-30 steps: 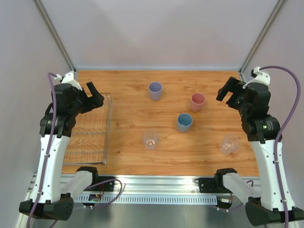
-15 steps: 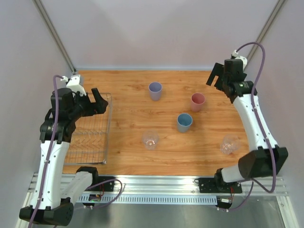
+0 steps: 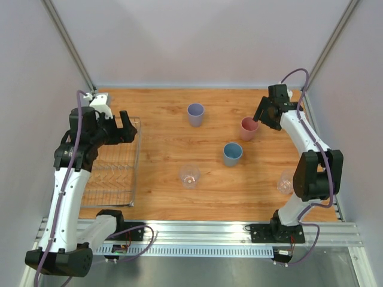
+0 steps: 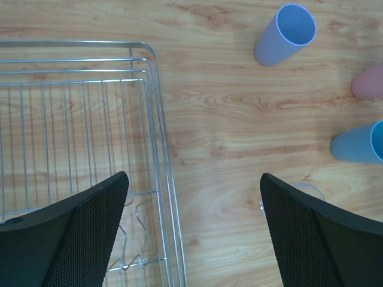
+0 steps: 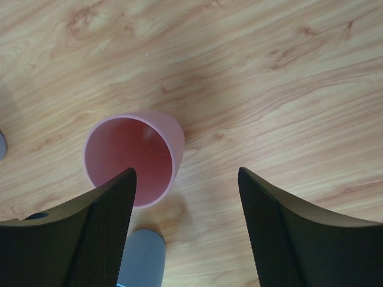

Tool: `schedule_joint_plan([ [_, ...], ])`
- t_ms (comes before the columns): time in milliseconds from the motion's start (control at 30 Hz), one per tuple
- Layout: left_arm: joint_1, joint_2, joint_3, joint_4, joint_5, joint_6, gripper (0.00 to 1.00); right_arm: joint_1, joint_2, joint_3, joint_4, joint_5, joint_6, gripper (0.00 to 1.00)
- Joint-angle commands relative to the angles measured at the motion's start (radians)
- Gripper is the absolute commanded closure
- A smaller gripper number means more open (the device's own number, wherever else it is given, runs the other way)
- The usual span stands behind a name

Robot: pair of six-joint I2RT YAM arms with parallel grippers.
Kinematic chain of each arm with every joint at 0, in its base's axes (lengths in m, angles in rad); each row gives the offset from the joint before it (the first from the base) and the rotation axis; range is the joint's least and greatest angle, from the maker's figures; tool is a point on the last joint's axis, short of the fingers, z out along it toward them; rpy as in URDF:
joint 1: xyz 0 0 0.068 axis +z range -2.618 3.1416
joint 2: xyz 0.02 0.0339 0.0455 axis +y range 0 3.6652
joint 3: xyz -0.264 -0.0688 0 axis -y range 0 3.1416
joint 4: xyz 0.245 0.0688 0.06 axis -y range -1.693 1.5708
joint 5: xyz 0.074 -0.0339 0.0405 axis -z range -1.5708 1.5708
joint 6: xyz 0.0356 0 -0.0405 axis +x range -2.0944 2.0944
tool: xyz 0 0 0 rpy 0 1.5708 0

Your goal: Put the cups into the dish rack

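Five cups stand upright on the wooden table: lavender (image 3: 195, 114), pink (image 3: 249, 128), blue (image 3: 232, 153), one clear (image 3: 190, 176) and another clear one (image 3: 288, 182) at the right. The silver wire dish rack (image 3: 114, 170) lies at the left with no cups in it. My right gripper (image 3: 263, 116) is open beside and above the pink cup (image 5: 134, 158), whose rim lies partly behind my left finger (image 5: 102, 233). My left gripper (image 3: 128, 128) is open over the rack's right rim (image 4: 157, 119). The left wrist view also shows the lavender cup (image 4: 285, 34).
The blue cup (image 5: 140, 260) sits just below the pink one in the right wrist view. In the left wrist view the pink cup (image 4: 368, 82) and blue cup (image 4: 359, 143) are at the right edge. Frame posts and pale walls surround the table.
My right arm has swung forward and left, bringing its open gripper down beside the pink cup. My left arm has shifted slightly right over the rack's rim. The cups have not moved.
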Motion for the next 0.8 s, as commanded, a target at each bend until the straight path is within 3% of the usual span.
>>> schedule_joint_plan([
  [0, 0.001, 0.014, 0.047, -0.016, -0.004, 0.041, 0.00, -0.001, -0.006, -0.028, 0.083, -0.031, 0.010, 0.31],
  [367, -0.007, 0.023, 0.052, -0.030, -0.023, 0.071, 0.00, 0.010, 0.138, 0.004, 0.103, -0.003, -0.058, 0.44],
  [433, -0.008, 0.024, 0.061, -0.034, -0.021, 0.073, 0.00, 0.011, 0.158, 0.027, 0.094, 0.023, -0.064, 0.51],
  [467, -0.008, 0.024, 0.064, -0.037, -0.021, 0.075, 0.00, 0.011, 0.163, 0.032, 0.088, 0.029, -0.064, 0.63],
  [533, -0.010, 0.026, 0.082, -0.045, -0.020, 0.079, 0.00, 0.013, 0.166, 0.044, 0.086, 0.046, -0.068, 0.78],
  [567, -0.011, 0.026, 0.087, -0.047, -0.015, 0.081, 0.00, 0.014, 0.164, 0.049, 0.085, 0.055, -0.073, 0.99],
  [767, -0.034, 0.021, 0.122, -0.044, 0.094, 0.107, 0.00, 0.031, 0.105, 0.191, -0.056, 0.066, -0.113, 1.00],
])
